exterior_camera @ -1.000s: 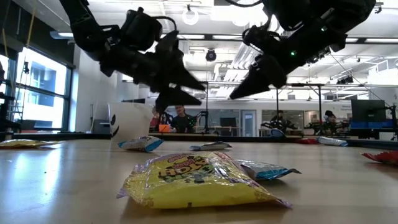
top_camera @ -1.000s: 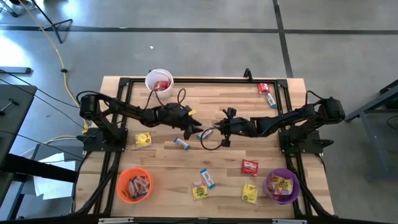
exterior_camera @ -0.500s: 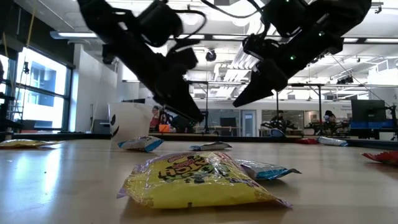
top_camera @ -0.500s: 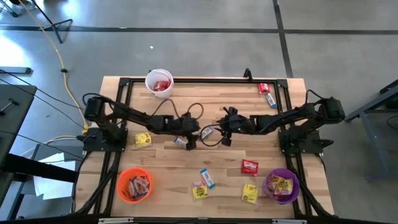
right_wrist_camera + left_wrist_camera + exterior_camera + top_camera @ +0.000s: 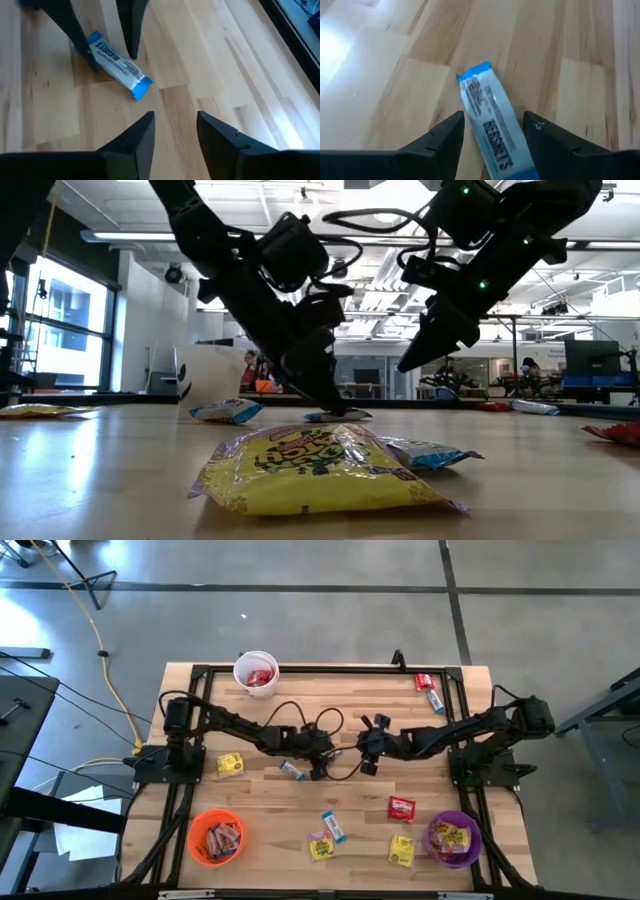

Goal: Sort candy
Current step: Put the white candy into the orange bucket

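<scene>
A slim blue-and-white bar (image 5: 490, 125) lies flat on the wood at the table's middle, also seen in the right wrist view (image 5: 117, 65) and the low view (image 5: 338, 416). My left gripper (image 5: 493, 117) is open, pointing down, with one finger on each side of the bar (image 5: 322, 758). My right gripper (image 5: 175, 117) is open and empty, hovering just right of the bar (image 5: 366, 748). Other candies lie loose: a yellow packet (image 5: 231, 764), a blue bar (image 5: 291, 770) and a red packet (image 5: 402, 807). My left gripper comes down from above with its fingers (image 5: 131, 35) across the bar's middle, one on each long side. The gap is wider than the bar. I cannot tell whether either finger touches it. The bar lies flat on the table.
A white cup (image 5: 256, 672) with red candy stands at the far left, an orange cup (image 5: 217, 837) with bars at the near left, and a purple cup (image 5: 453, 838) with yellow packets at the near right. More candy lies near the front edge (image 5: 333, 827) and in the far right corner (image 5: 430, 690).
My left gripper has reached toward the table's right and come down, tipping steeply downward until its open fingers straddle the bar. My right gripper has drawn back a little toward the right and stayed raised. The bar has kept its place.
</scene>
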